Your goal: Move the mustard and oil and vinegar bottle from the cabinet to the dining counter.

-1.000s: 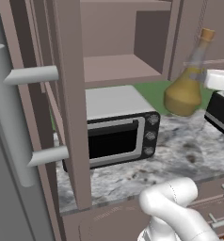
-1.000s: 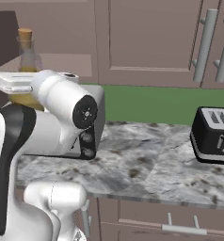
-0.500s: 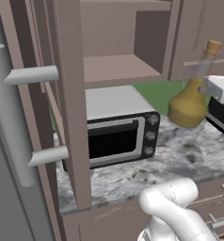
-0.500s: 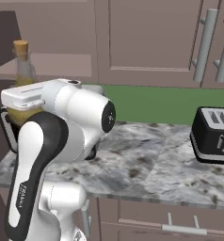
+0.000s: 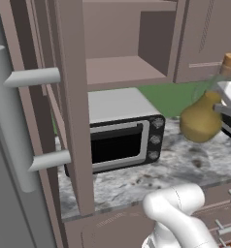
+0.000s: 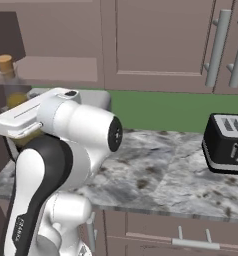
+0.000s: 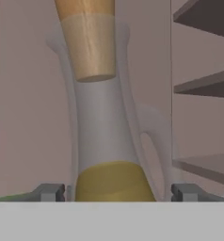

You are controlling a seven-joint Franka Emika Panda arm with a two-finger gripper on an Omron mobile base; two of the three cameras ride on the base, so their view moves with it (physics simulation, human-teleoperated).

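Note:
The oil and vinegar bottle (image 5: 201, 120), a clear flask of olive-gold liquid with a tan stopper, hangs tilted in the air to the right of the open cabinet (image 5: 121, 69). My gripper (image 5: 225, 109) is shut on its bulb from the right. In the hand view the bottle (image 7: 107, 136) stands between the two fingertips of my gripper (image 7: 117, 192), neck and stopper pointing up. From the right base view the bottle (image 6: 10, 86) peeks out behind my white arm. The cabinet's lower shelf is bare. The mustard and the dining counter are out of view.
A microwave (image 5: 118, 140) sits on the marbled kitchen counter (image 6: 166, 175) under the cabinet. A black toaster (image 6: 226, 142) stands at the right. The open cabinet door (image 5: 71, 106) juts out at the left. Closed wall doors with bar handles (image 6: 217, 47) hang above.
The bottle has travelled with my gripper away from the cabinet, right and down in the left base view. My arm's elbow has swung closer to the right base camera.

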